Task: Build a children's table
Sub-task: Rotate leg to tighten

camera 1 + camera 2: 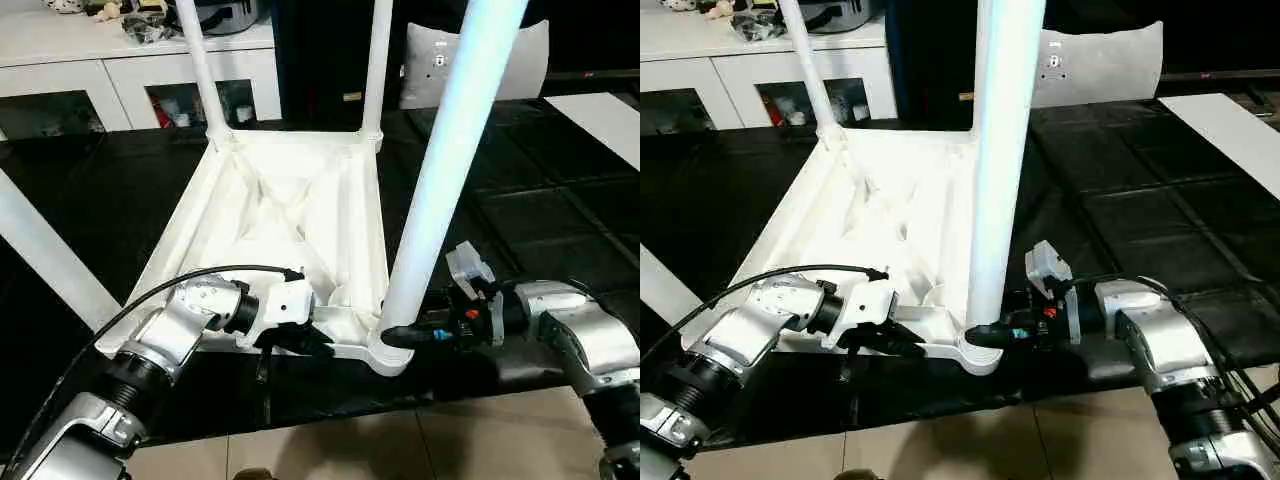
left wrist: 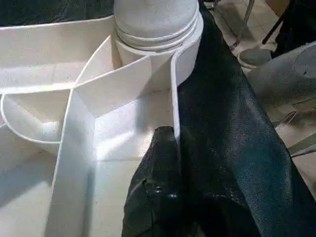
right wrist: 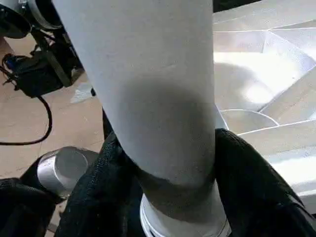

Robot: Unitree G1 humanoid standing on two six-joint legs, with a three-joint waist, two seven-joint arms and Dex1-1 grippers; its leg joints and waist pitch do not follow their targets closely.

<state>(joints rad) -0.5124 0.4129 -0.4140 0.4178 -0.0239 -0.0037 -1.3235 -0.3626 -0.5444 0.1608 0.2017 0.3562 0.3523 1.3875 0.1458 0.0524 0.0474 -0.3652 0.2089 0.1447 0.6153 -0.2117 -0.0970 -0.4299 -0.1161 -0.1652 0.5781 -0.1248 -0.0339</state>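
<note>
The left tool [image 2: 165, 148] was closed on the thin white edge wall [image 2: 174, 94] of the table top [image 2: 44, 74], its black fingers [image 2: 158, 187] pinching this wall from both sides. Near the fingertips, white ribs [image 2: 74, 138] crossed inside the underside. Beyond them a round corner socket [image 2: 190, 59] carried the base of a leg [image 2: 155, 17]. A black padded surface [image 2: 237, 138] lay beside the wall.

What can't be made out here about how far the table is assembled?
- Near leg: top cut off by the upper edge in both eye views.
- Its socket: seating depth hidden by the right gripper around the leg's base.
- Near left corner of the table top: covered by the left gripper and forearm.
- Far legs: tops cut off too.
</note>
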